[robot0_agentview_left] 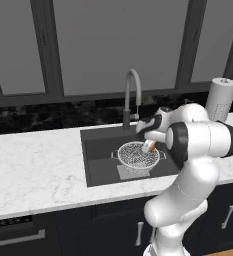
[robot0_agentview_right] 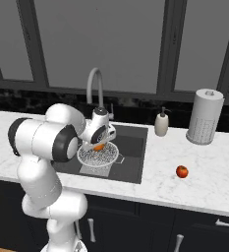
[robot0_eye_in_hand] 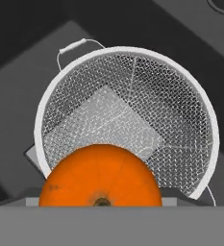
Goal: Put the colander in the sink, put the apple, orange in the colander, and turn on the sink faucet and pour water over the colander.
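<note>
The silver mesh colander (robot0_agentview_left: 137, 156) (robot0_agentview_right: 97, 156) (robot0_eye_in_hand: 132, 96) sits in the dark sink (robot0_agentview_left: 98, 150) (robot0_agentview_right: 133, 147), over the lighter drain plate. My gripper (robot0_agentview_left: 150, 145) (robot0_agentview_right: 99, 144) hangs just above the colander's right side and is shut on the orange (robot0_agentview_left: 151, 147) (robot0_agentview_right: 99, 146) (robot0_eye_in_hand: 100, 178). In the hand view the orange is between the fingertips, with the colander's mesh bowl below it. The red apple (robot0_agentview_right: 182, 172) lies on the counter to the right of the sink. The grey gooseneck faucet (robot0_agentview_left: 132, 90) (robot0_agentview_right: 94, 83) stands behind the basin, and no water shows at its spout.
A white perforated cylinder (robot0_agentview_left: 221, 97) (robot0_agentview_right: 204, 116) stands at the back right of the white marble counter (robot0_agentview_left: 33, 165). A soap dispenser (robot0_agentview_right: 161, 123) stands between it and the sink. Dark windows rise behind the counter.
</note>
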Available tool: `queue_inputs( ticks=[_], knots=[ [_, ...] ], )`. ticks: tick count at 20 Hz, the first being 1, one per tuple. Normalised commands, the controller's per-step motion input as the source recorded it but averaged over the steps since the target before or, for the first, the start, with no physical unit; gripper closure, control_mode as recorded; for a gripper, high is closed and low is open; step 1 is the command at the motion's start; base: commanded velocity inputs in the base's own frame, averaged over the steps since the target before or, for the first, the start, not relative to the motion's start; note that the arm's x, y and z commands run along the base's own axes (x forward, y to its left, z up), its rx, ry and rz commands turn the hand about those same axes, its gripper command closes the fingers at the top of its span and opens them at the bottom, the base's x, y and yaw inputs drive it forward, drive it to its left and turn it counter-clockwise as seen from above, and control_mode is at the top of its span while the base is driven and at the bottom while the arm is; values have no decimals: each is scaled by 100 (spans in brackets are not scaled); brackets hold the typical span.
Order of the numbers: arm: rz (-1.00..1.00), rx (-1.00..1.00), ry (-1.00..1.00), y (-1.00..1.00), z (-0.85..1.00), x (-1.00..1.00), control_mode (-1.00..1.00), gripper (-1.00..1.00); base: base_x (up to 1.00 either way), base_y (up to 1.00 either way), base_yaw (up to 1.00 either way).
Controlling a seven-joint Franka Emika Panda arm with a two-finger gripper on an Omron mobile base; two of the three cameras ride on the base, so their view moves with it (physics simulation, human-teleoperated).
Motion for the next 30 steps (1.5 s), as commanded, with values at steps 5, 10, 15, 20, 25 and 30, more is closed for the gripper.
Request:
queue_inputs(
  ticks=[5, 10, 15, 20, 25, 30],
  knots=[
    [1, 5, 2, -10, -42, 12, -100, 100, 0, 0, 0],
    [1, 9, 0, -13, -39, 0, -100, 100, 0, 0, 0],
    [0, 4, -1, -6, -38, 0, -100, 100, 0, 0, 0],
    [0, 0, 0, 0, -38, 3, -100, 100, 0, 0, 0],
    [0, 0, 0, 0, -29, 1, -100, 100, 0, 0, 0],
    [0, 0, -3, 0, -6, 0, -100, -100, 0, 0, 0]
  ],
)
